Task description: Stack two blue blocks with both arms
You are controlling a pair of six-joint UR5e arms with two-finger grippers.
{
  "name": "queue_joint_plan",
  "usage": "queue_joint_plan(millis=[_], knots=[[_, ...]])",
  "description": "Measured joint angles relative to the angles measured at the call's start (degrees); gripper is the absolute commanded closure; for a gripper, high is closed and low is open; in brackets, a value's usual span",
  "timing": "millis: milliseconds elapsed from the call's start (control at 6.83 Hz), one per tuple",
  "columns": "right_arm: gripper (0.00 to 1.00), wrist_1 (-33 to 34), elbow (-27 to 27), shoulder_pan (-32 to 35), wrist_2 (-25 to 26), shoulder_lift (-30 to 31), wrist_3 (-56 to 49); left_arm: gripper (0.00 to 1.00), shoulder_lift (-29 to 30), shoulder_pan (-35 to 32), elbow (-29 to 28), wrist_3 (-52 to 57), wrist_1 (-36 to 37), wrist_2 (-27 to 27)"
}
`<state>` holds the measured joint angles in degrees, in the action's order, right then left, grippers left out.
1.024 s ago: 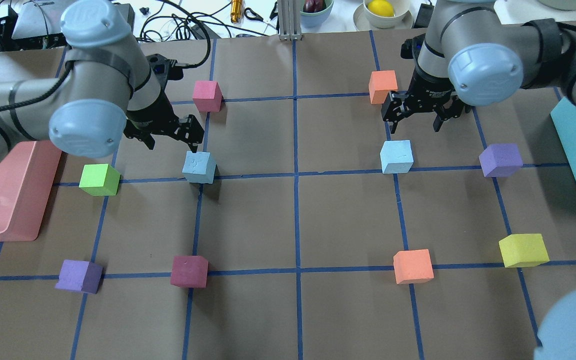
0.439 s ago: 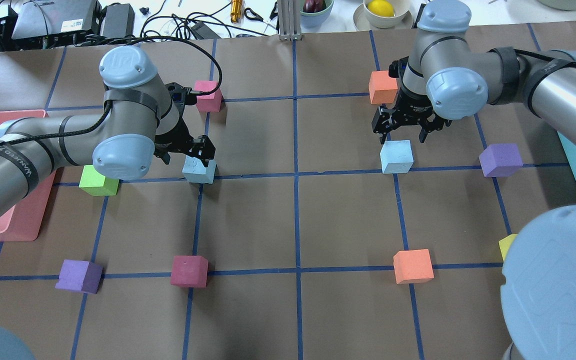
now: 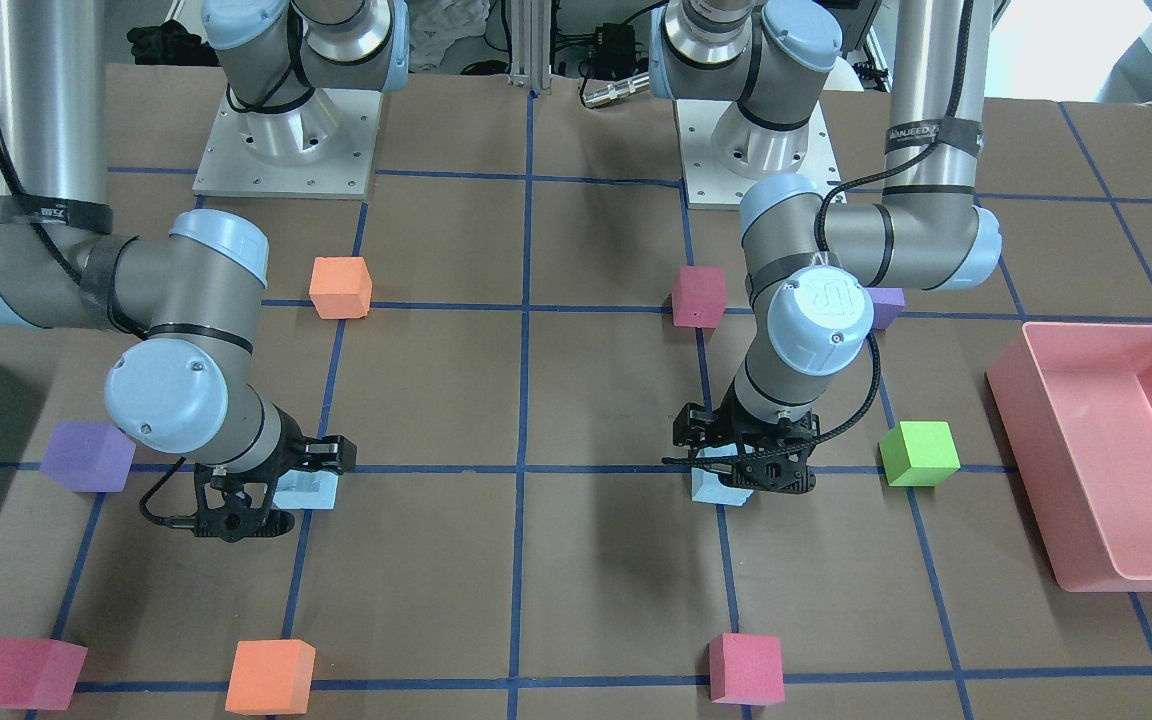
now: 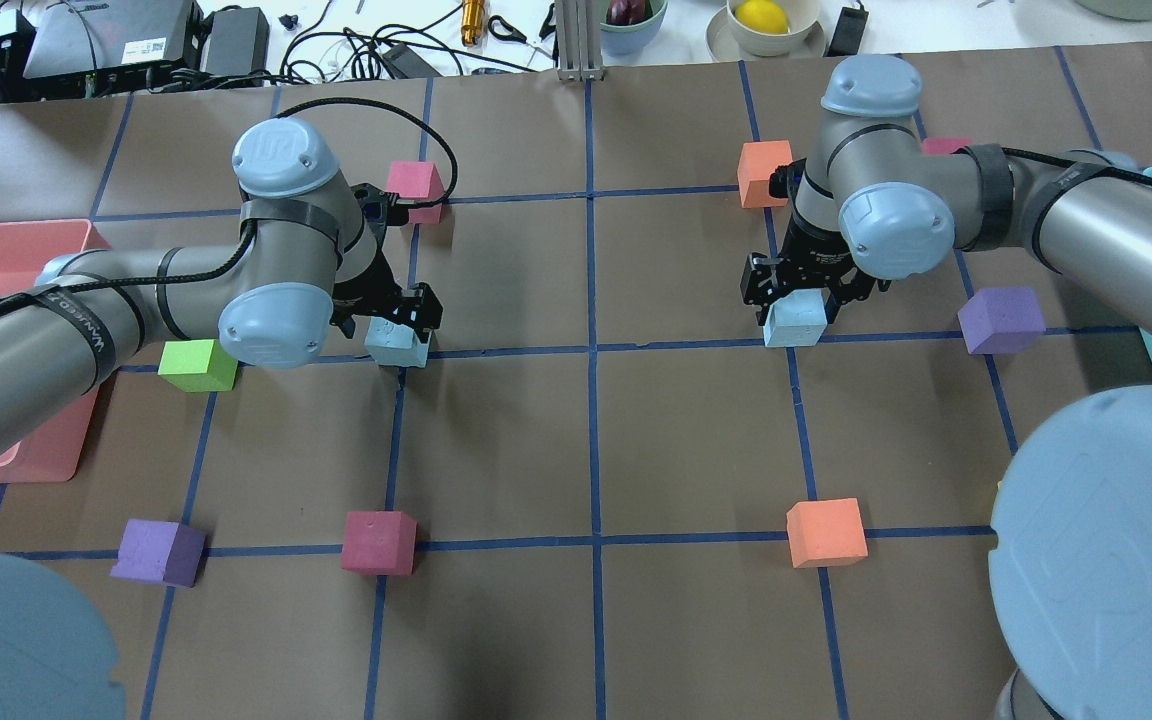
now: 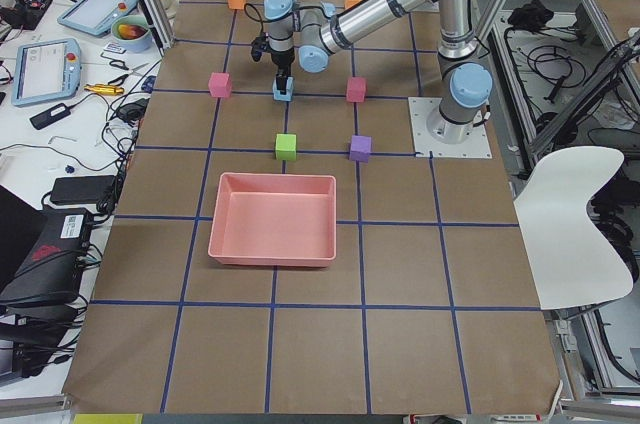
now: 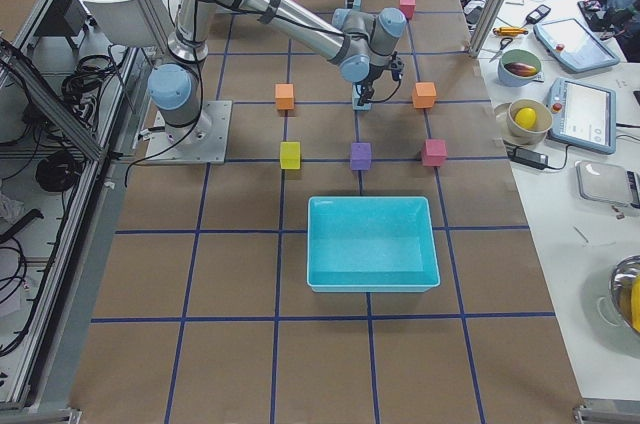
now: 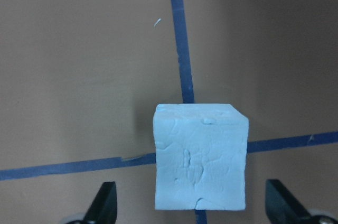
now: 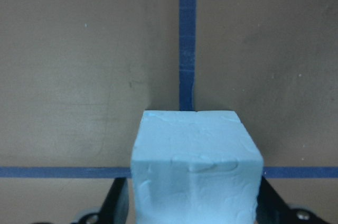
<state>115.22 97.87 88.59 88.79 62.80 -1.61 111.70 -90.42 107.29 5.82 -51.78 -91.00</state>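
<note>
Two blue blocks lie well apart on my table point(image 4: 686, 430), a brown paper top ruled into squares by blue tape. Other foam cubes dot the grid, among them a green cube point(image 4: 198, 364), a pink cube point(image 4: 414, 190), an orange cube point(image 4: 764, 173) and a purple cube point(image 4: 1002, 320). A pink tray point(image 3: 1126, 450) lies at my left end of the table and a teal bin point(image 6: 372, 244) at my right end. Past the far edge is a white bench strewn with cables, with a lemon point(image 4: 764, 18) in a bowl. A white chair point(image 5: 575, 224) stands behind my base.

My left arm point(image 4: 136, 300) reaches in low with the elbow bent and the wrist turned straight down. My left gripper point(image 4: 391, 320) hovers just above the left blue block point(image 4: 398, 345), which rests on a tape crossing near the green cube. The fingers are spread, with bare paper showing between each tip and the block's sides.

My right arm point(image 4: 1086, 215) bends in the same way. My right gripper point(image 4: 804, 298) is down around the right blue block point(image 4: 794, 325), which also sits on a tape crossing, the purple cube off to its side. The fingers are spread wide, close beside its two side faces. From the wrist camera I cannot tell whether the pads touch the foam.
</note>
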Motion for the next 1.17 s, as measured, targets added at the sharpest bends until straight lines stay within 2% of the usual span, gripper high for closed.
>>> queue_joint_plan(millis=[293,439,878,1171], knots=[[1.00,1.02,-0.88,0.00,-0.46,0.19,0.03,0.00,0.79,-0.02,0.00,-1.26,0.50,0.18],[1.00,0.91,-3.01,0.21,-0.56,0.35,0.48,0.00,1.19,-0.02,0.01,-1.83,1.24,0.19],[1.00,-3.06,-16.49,4.96,-3.68,-3.02,10.90,0.00,1.72,0.00,0.10,-1.98,2.05,0.13],[1.00,-3.85,-26.70,10.82,-4.25,-10.57,18.02,0.04,1.79,-0.02,0.11,-2.26,2.11,0.06]])
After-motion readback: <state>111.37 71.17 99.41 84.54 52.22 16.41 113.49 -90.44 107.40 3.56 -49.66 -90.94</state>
